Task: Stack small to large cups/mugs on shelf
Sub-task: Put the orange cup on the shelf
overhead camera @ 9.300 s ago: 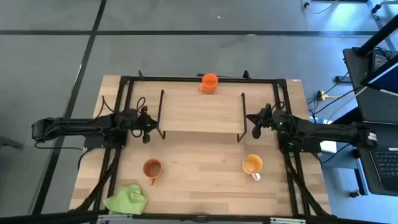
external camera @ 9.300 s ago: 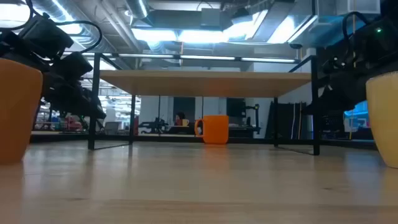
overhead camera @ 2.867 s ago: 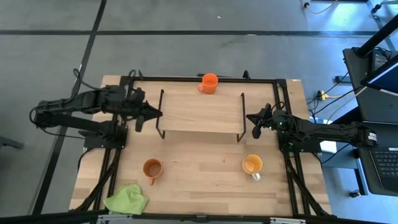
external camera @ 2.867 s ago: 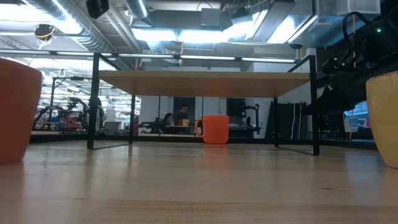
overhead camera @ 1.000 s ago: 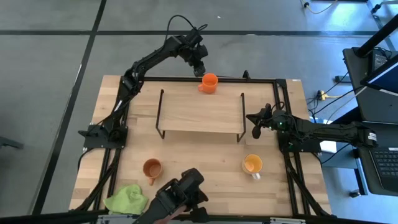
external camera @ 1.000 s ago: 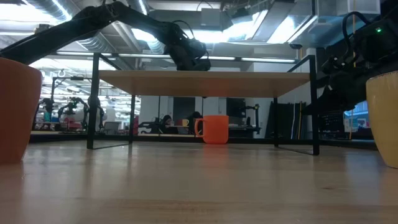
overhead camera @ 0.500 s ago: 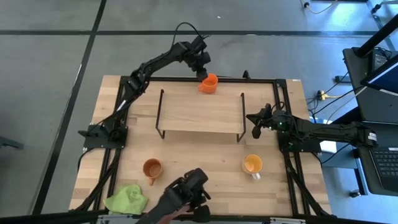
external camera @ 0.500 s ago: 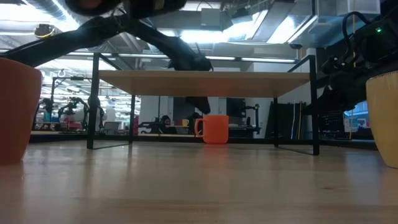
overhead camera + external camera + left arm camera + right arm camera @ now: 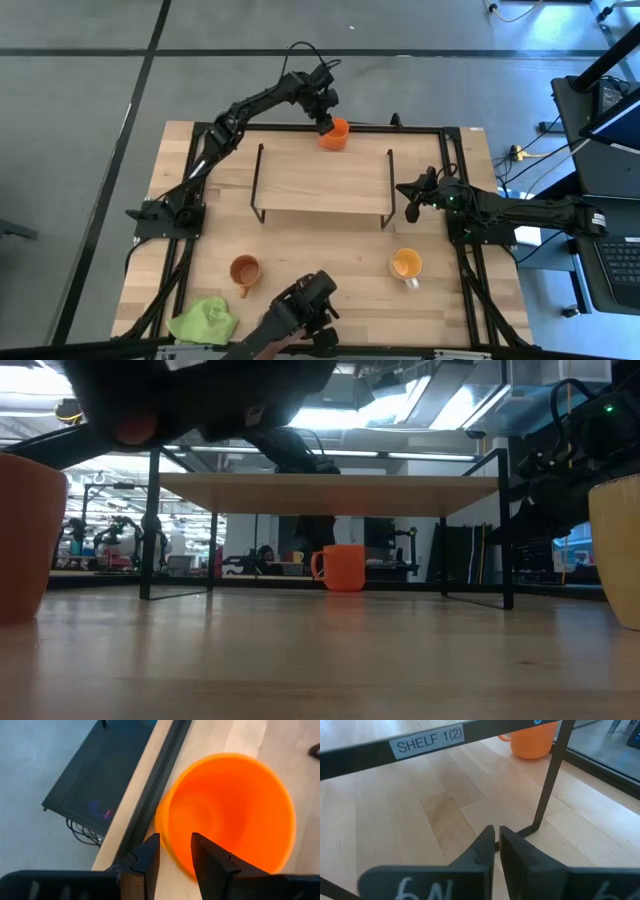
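Left gripper (image 9: 325, 119) reaches far back, fingers apparently parted slightly; right gripper (image 9: 404, 190) rests, fingers together.

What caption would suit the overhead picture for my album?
Left gripper reaches the orange mug behind the shelf; the right gripper waits beside the shelf.

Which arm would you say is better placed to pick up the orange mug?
Left: its hand straddles the orange mug rim. The right hand rests shut beside the shelf.
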Controlling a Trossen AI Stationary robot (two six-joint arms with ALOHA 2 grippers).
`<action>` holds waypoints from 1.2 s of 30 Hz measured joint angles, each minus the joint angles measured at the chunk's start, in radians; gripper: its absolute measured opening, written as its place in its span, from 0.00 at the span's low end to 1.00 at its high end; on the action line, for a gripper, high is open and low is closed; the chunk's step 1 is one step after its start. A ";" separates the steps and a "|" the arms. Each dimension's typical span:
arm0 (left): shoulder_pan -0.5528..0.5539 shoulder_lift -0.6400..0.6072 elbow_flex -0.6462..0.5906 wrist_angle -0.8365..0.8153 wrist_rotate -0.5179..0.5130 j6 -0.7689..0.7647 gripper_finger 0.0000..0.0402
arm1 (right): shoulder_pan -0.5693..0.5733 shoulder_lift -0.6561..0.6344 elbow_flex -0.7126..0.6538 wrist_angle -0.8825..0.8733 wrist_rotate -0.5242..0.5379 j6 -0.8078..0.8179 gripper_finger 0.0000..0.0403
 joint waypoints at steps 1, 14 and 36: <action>-0.004 0.004 0.000 0.011 -0.003 0.006 0.26 | 0.000 0.000 0.000 0.000 0.000 0.000 0.07; -0.012 0.012 0.000 0.029 -0.061 0.069 0.25 | 0.000 0.000 0.000 0.000 0.000 -0.001 0.07; -0.050 0.010 0.008 0.002 -0.086 0.083 0.02 | 0.000 0.000 0.000 0.000 0.000 -0.001 0.07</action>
